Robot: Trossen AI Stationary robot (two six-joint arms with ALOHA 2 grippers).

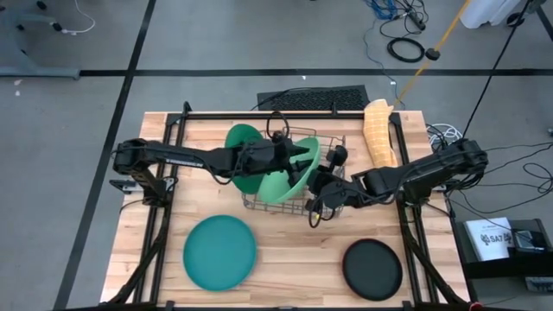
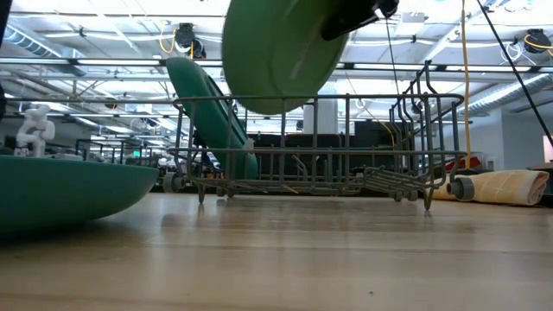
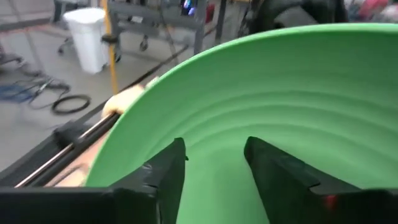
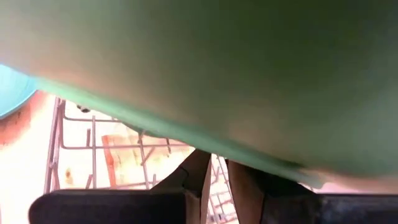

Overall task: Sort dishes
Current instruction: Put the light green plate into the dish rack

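While the light-green plate point(image 1: 289, 177) hangs tilted over the wire rack point(image 1: 328, 200), its bottom edge just below the top wire in the low view, the step in hand appears to be its transfer into or out of the rack; which of the two cannot be told from one moment. The left pincer point(image 3: 214, 165) reaches in from the left with its fingers spread across the plate's inner face, one either side of a bare green strip, so it does not seem to be pinching anything. The right pincer point(image 4: 214, 177) comes from the right and sits at the plate's right side; its fingers lie close together at the rim, probably pinching it, though the plate fills the view and the contact is poorly shown. A second green plate point(image 1: 242, 142) stands on edge in the rack's far-left part. The teal-green plate point(image 1: 220, 251) lies flat on the bench point(image 1: 285, 259), near left, and the small plate point(image 1: 372, 269), black face up, lies near right, well apart from it. A ribbed tan roll point(image 1: 378, 131) rests beyond the rack at far right. The next move calls for one firm grip on the rim, with the plate kept edge-on to the wires so that it clears its upright neighbour.
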